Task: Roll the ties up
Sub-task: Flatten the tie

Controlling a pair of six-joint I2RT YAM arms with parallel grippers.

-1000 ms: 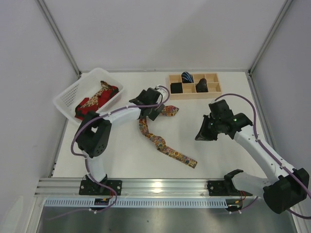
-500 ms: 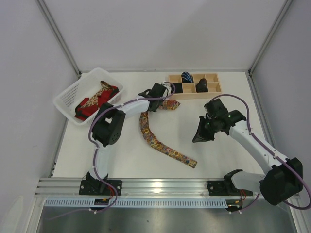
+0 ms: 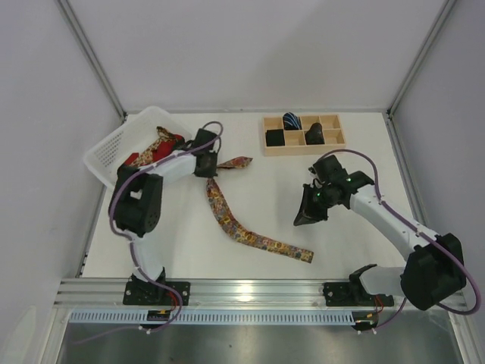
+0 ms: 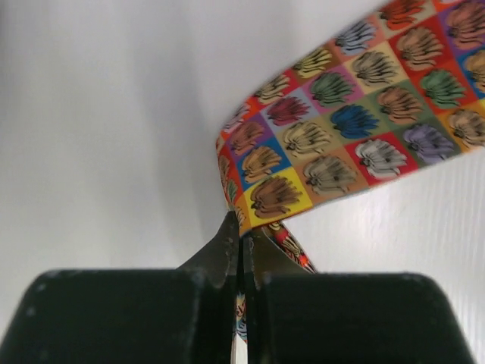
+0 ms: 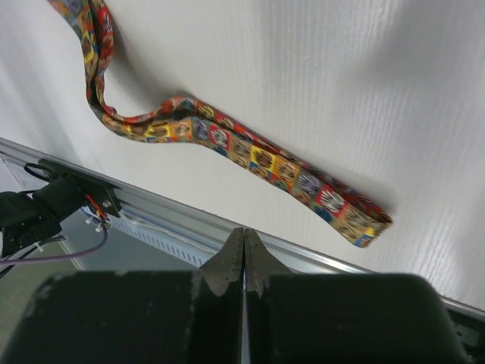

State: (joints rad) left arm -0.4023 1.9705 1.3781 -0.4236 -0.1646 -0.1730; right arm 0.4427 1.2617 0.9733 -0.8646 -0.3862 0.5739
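Note:
A multicoloured patterned tie (image 3: 241, 233) lies in a long curve on the white table, its narrow end near the front (image 3: 303, 255). My left gripper (image 3: 208, 167) is shut on the tie close to its wide end (image 3: 236, 161), which sticks out to the right. In the left wrist view the tie (image 4: 341, 136) is pinched at the gripper tips (image 4: 242, 239) and bends up and away. My right gripper (image 3: 301, 220) hangs shut and holds nothing, to the right of the tie's middle. In the right wrist view the tie (image 5: 258, 155) lies beyond the shut gripper (image 5: 244, 236).
A white basket (image 3: 106, 155) at the back left holds red and gold paisley ties (image 3: 151, 152). A wooden compartment box (image 3: 332, 144) at the back holds rolled ties, one blue-striped (image 3: 292, 120), others black (image 3: 274, 137). A metal rail (image 3: 250, 290) runs along the near edge.
My left gripper has shut on the tie and dragged its wide end left towards the basket. The right gripper has drifted slightly left and down, still shut.

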